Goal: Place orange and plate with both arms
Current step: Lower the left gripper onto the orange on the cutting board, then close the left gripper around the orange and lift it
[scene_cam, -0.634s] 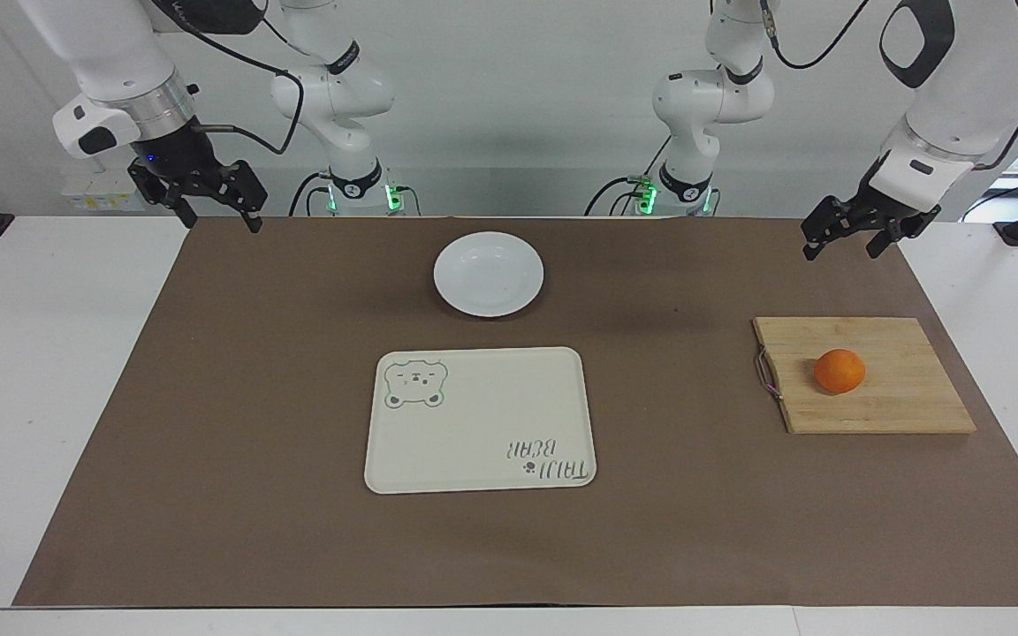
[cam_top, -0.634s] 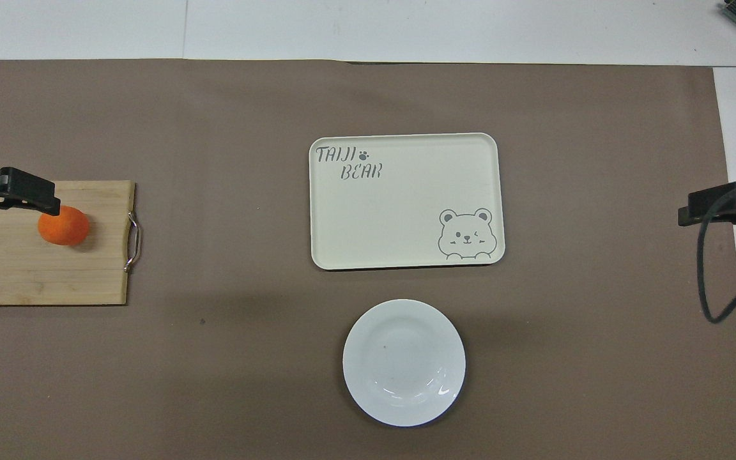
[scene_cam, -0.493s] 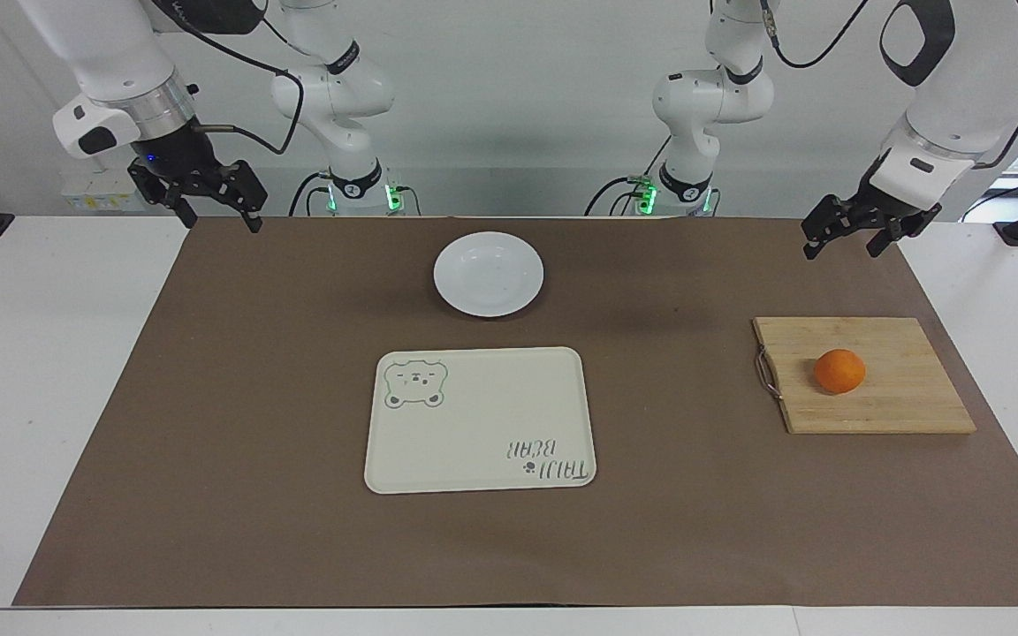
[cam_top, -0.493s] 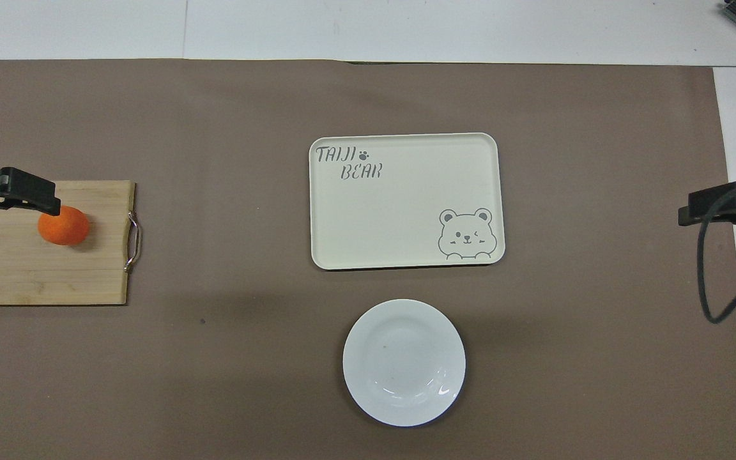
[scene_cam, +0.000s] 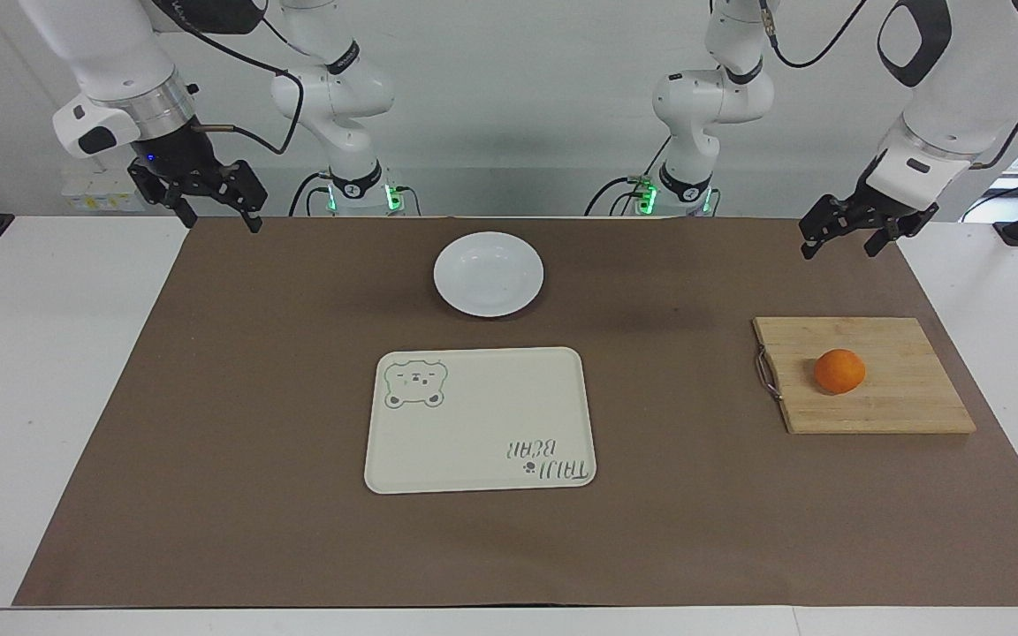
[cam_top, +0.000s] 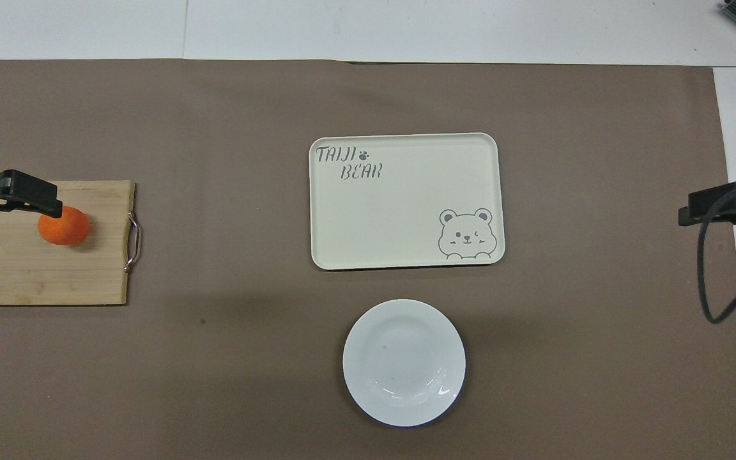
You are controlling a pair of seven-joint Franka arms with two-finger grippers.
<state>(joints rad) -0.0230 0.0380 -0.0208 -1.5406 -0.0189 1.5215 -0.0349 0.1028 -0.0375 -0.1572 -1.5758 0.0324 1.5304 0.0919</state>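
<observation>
The orange (scene_cam: pixel 839 371) lies on a bamboo cutting board (scene_cam: pixel 902 397) at the left arm's end of the table; it also shows in the overhead view (cam_top: pixel 64 227). The white plate (scene_cam: pixel 489 274) sits empty on the brown mat near the robots, also in the overhead view (cam_top: pixel 404 362). My left gripper (scene_cam: pixel 838 246) is open and empty, raised in the air, clear of the orange. In the overhead view it (cam_top: pixel 26 193) overlaps the orange's edge. My right gripper (scene_cam: pixel 217 217) is open and empty, raised over the mat's edge at the right arm's end.
A cream rectangular tray with a bear drawing (scene_cam: pixel 480 420) lies mid-table, farther from the robots than the plate. The cutting board (cam_top: pixel 23 275) has a metal handle facing the tray. The right gripper's cable (cam_top: pixel 703 268) hangs over the mat's edge.
The left gripper has shifted very slightly. The right arm, the orange and the plate have not moved.
</observation>
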